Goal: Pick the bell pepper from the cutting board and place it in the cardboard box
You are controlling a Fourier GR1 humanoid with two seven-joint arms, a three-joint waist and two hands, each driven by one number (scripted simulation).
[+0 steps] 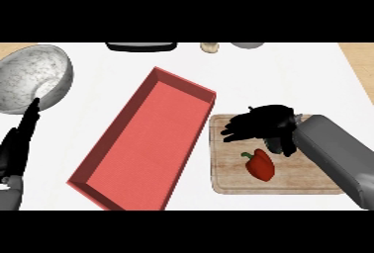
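Note:
A red bell pepper (260, 166) with a green stem lies on the wooden cutting board (232, 182) at the right of the counter. My right hand (259, 124) hovers over the board's upper part, just above the pepper, with fingers loosely curled and pointing left, holding nothing. To the left of the board lies a long red open box (150, 141), set diagonally. My left hand (21, 141) rests at the left edge with its fingers straight and pointing up.
A speckled grey bowl (33, 76) stands at the upper left, close to my left hand's fingertips. At the counter's far edge are a dark tray (141, 46), a small beige object (210, 47) and a grey object (248, 45).

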